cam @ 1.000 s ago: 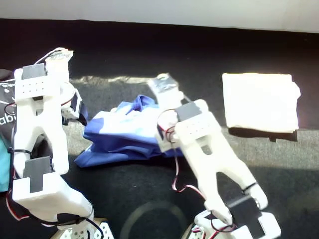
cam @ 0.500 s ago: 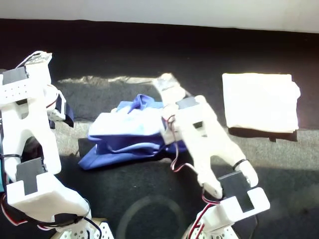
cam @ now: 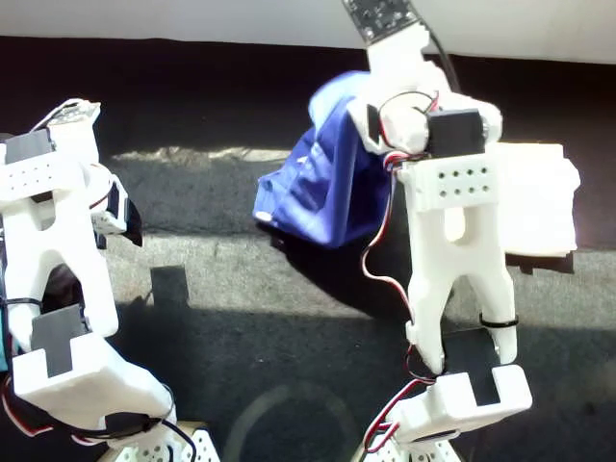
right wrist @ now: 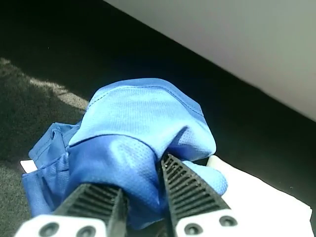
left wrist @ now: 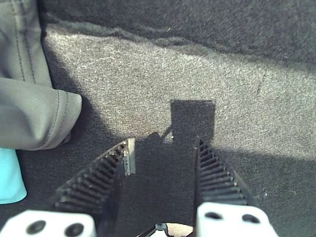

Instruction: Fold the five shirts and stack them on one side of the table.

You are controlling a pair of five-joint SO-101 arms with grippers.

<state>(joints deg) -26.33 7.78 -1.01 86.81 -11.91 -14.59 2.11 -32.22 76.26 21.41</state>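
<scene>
A blue shirt (cam: 327, 173) hangs bunched in the air over the middle back of the table, held by my right gripper (cam: 371, 120), which is shut on its cloth. In the right wrist view the blue shirt (right wrist: 133, 148) bulges between the dark ribbed fingers (right wrist: 185, 190). A folded white shirt (cam: 525, 197) lies flat at the back right, just beside the lifted one. My left gripper (left wrist: 160, 163) stands open near the table's left side with nothing between its fingers. A grey shirt (left wrist: 29, 98) and a teal one (left wrist: 10, 177) lie close to it.
The table is covered in dark felt (cam: 241, 327) with a sunlit band across the middle. A pale wall (right wrist: 237, 39) runs behind the table's far edge. The left arm (cam: 58, 250) stands tall at the left edge.
My right gripper has lifted the blue shirt off the table and carried it back and to the right, toward the white shirt. The left arm shifted slightly leftward.
</scene>
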